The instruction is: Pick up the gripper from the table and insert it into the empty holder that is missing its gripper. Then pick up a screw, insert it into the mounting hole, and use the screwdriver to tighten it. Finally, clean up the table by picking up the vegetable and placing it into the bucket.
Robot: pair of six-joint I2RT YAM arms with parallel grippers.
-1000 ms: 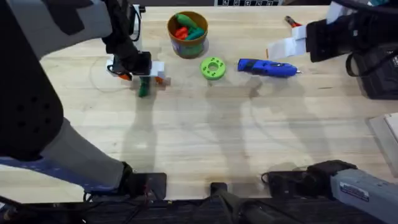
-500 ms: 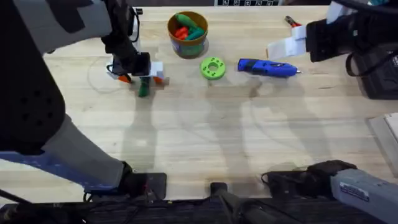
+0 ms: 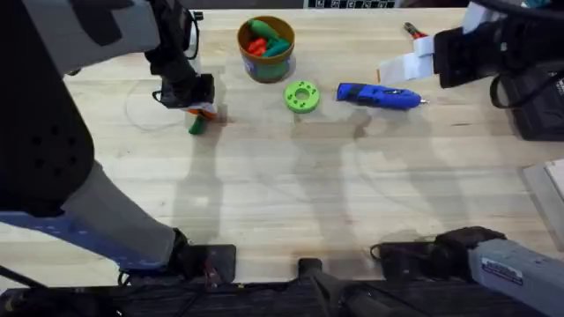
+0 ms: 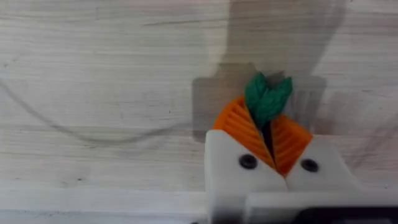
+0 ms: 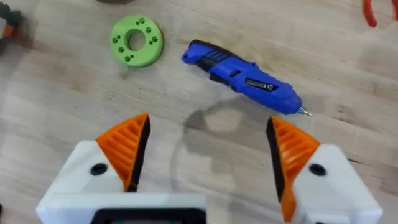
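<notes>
Left tool (image 4: 272,138) clamped on the vegetable (image 4: 267,99) at the bench's (image 3: 282,194) far left.

In the left wrist view the orange pads (image 4: 239,124) are pressed together on the green vegetable, its tip poking out past them over the wood. Overhead, it hangs just below the tool, left of the green disc (image 3: 302,96). The right tool (image 5: 208,149) has its pads well apart above the screwdriver (image 5: 245,78), whose small white label cannot be read. The bucket (image 3: 266,48) at the far edge holds red and green toy vegetables.
</notes>
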